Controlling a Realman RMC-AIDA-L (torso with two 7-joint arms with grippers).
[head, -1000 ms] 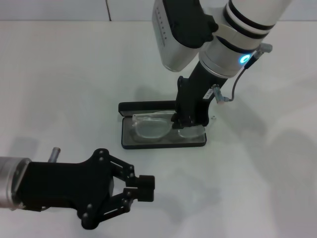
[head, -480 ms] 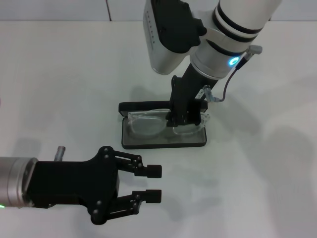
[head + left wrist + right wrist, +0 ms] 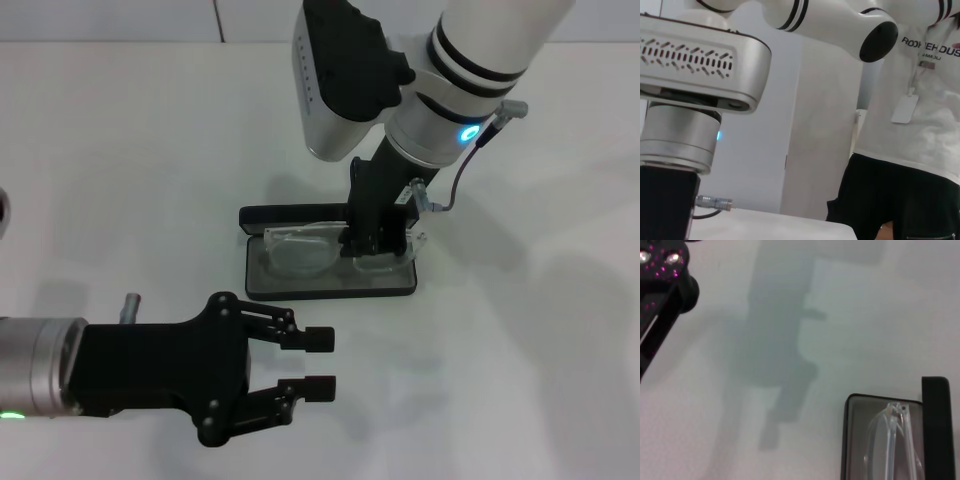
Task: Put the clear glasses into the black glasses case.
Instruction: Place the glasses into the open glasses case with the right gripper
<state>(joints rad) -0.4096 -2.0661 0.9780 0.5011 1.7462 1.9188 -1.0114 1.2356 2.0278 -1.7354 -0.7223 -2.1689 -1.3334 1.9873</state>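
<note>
White tabletop fills the head view, plain and matte, marked only by soft grey shadows of the arms; at its far edge a pale wall with one vertical seam closes off the scene. The left wrist view looks up past the other arm at light wall panels and a person in a white shirt and dark trousers with a badge hanging at the chest. One black glasses case lies open near the middle of the table, its grey-lined tray toward the robot and its lid standing along the far side. One pair of clear glasses is held by the right gripper just over the tray, lens lying lengthwise along it; the right wrist view shows one end of the frame within the case's dark rim. Two grippers are in view. The right gripper comes straight down over the right half of the case, its fingers clamped on the glasses. The left gripper hovers at the near left, well apart from the case, its two black fingers parted with nothing between them.
</note>
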